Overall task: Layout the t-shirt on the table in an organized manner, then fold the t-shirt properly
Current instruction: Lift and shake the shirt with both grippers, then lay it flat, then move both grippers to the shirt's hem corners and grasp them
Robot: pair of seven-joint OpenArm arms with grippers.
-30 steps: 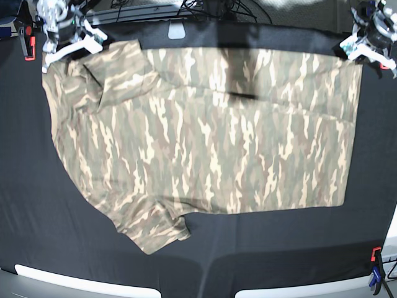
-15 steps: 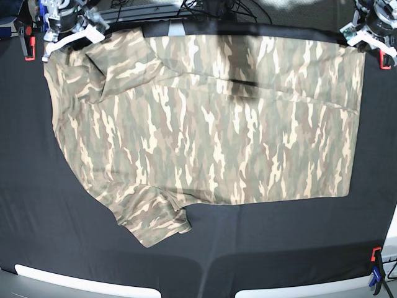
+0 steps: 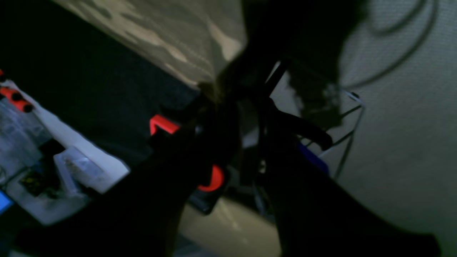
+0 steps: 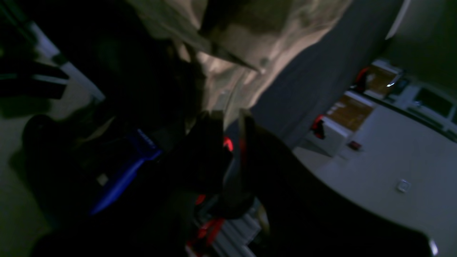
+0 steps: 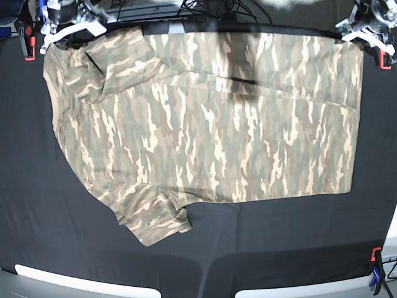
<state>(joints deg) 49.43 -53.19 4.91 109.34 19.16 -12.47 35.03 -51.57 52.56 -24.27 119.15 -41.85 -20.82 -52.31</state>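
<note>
Camouflage t-shirt (image 5: 205, 118) spread flat over the black table (image 5: 37, 205), filling the middle and upper part of the base view, one sleeve bunched at lower left. Left gripper (image 5: 365, 26) at the upper right corner, at the shirt's edge; state impossible to tell. Right gripper (image 4: 230, 117) at upper left, jaws slightly parted, cloth edge just below. Red clamp (image 5: 25, 46) near the left border.
</note>
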